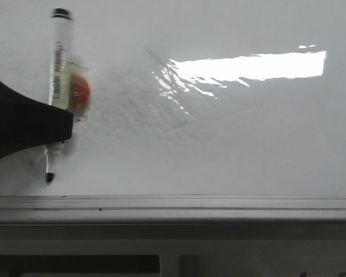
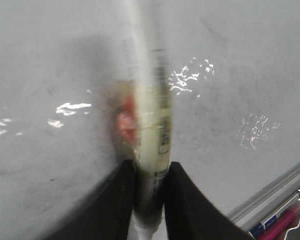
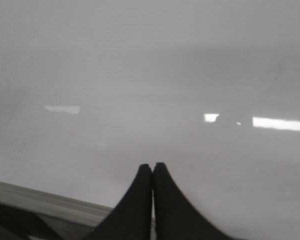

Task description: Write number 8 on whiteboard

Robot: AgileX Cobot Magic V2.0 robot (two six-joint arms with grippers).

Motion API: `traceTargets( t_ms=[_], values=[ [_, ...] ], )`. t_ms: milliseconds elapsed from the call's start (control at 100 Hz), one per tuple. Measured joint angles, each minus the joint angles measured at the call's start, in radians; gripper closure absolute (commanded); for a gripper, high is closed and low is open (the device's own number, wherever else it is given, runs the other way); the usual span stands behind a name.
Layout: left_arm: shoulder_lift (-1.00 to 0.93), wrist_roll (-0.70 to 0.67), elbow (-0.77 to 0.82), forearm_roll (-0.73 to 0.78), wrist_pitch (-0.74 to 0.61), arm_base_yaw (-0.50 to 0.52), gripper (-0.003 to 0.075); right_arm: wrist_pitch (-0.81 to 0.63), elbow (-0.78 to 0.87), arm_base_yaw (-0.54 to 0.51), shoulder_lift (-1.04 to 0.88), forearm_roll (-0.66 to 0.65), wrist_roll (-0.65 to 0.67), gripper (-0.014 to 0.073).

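Right now we are holding a marker [image 1: 59, 69] in our left gripper [image 1: 60, 124], fingers clamped on its barrel, at the left side of the whiteboard [image 1: 230, 138], near its lower frame [image 1: 219, 203]. The black tip [image 1: 48, 176] is pointing down toward that near edge, and we cannot quite tell whether it is touching the surface, since the left wrist view is blurred. An orange-red blotch [image 1: 79, 93] is showing beside the barrel, possibly a label or its reflection. Our right gripper [image 3: 152, 172] is hanging closed and empty over a bare stretch of board. No number 8 is appearing anywhere we can see, so we are judging the writing as not yet begun. From here the risks are plain: starting this low and far left may be leaving too little room for two loops, the tip could run onto the frame, too light a press would break the stroke, and too hard a press could be twisting the marker in the grip.
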Motion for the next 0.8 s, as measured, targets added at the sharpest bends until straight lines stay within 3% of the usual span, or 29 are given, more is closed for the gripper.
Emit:
traceTargets(
  t_ms=[210, 430, 610, 800],
  values=[
    [0.0, 0.0, 0.0, 0.015, 0.006, -0.002, 0.0741, -0.011, -0.024, 0.102, 0.083, 0.011, -0.095, 0.0624],
    [-0.002, 0.0, 0.0, 0.222, 0.028, -0.002, 0.0741, -0.035, -0.146, 0.311, 0.241, 0.061, -0.181, 0.0302],
    [-0.018, 0.0, -0.002, 0.537, 0.033, -0.002, 0.0741, -0.06, -0.271, 0.514, 0.412, 0.066, -0.204, 0.0293],
    [-0.02, 0.0, -0.021, 0.715, 0.044, -0.002, 0.0741, -0.12, -0.39, 0.628, 0.622, 0.066, -0.211, 0.0293]
  ],
)
